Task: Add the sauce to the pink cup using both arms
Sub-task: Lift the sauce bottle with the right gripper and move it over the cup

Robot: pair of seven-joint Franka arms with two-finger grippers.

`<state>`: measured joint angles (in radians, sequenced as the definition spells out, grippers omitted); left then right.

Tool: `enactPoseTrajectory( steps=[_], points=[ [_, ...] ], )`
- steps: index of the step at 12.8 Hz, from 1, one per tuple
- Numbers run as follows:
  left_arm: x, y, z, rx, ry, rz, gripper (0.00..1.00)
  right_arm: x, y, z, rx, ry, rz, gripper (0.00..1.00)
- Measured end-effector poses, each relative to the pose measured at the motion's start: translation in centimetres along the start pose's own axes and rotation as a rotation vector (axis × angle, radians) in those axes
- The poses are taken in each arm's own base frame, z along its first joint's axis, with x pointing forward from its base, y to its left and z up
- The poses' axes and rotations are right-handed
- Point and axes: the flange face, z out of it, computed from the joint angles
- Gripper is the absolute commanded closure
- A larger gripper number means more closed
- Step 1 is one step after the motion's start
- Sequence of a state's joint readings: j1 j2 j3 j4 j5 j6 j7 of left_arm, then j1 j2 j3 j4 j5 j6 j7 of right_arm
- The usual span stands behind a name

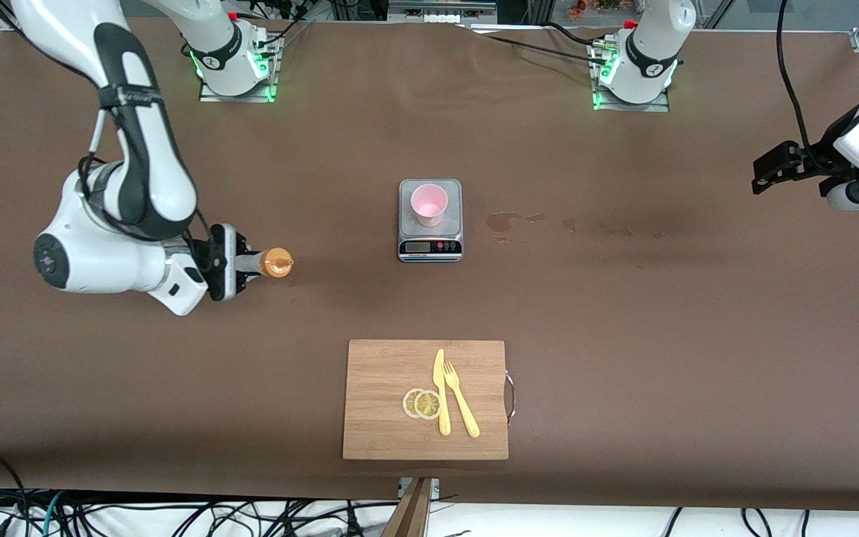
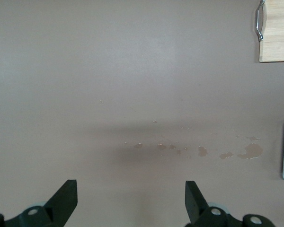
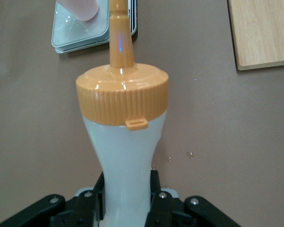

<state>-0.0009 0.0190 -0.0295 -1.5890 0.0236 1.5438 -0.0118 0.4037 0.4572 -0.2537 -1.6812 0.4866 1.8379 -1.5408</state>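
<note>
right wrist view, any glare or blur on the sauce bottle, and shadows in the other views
Right wrist view: highlights and a small blue glint on the sauce bottle held in the right claw; its nozzle tip runs out of frame. Left wrist view: a soft dark shadow band crosses the table ahead of the open left claw. Front view: even light, faint shadows.

This is a robotics lab set up as a mock kitchen station. Two white robot arms are bolted on metal base plates (image 1: 236, 93) lit with green lights at the far edge of a wide tabletop (image 1: 623, 313) covered in brown sheeting. Loose cables (image 1: 176, 514) trail along the floor at the near edge, and metal framing shows at the far edge. The kitchen props are sparse: a digital scale (image 1: 430, 224) at the centre, and a wooden cutting board (image 1: 392, 418) carrying a plastic knife (image 1: 441, 391) and fork (image 1: 461, 399).
</note>
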Motion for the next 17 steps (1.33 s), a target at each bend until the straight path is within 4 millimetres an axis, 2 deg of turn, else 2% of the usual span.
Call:
enactPoseTrajectory(
  steps=[2, 5, 9, 13, 17],
  points=[
    [0.0, 0.0, 0.0, 0.000, 0.000, 0.000, 0.00, 3.8, -1.7, 0.0, -0.011, -0.073, 0.032, 1.00],
    [0.0, -0.1, 0.0, 0.000, 0.001, -0.001, 0.00, 9.4, -4.7, 1.1, -0.035, -0.188, 0.071, 1.00],
    [0.0, -1.0, -0.8, -0.001, 0.016, -0.017, 0.00, 15.7, -9.3, 4.9, -0.072, -0.334, 0.167, 1.00],
    [-0.2, -1.3, -1.0, -0.001, 0.005, -0.024, 0.00, 18.3, -11.8, 7.1, -0.075, -0.415, 0.222, 1.00],
    [-0.3, -1.3, -0.9, -0.001, -0.001, -0.024, 0.00, 22.0, -15.8, 10.2, -0.107, -0.520, 0.273, 1.00]
  ],
)
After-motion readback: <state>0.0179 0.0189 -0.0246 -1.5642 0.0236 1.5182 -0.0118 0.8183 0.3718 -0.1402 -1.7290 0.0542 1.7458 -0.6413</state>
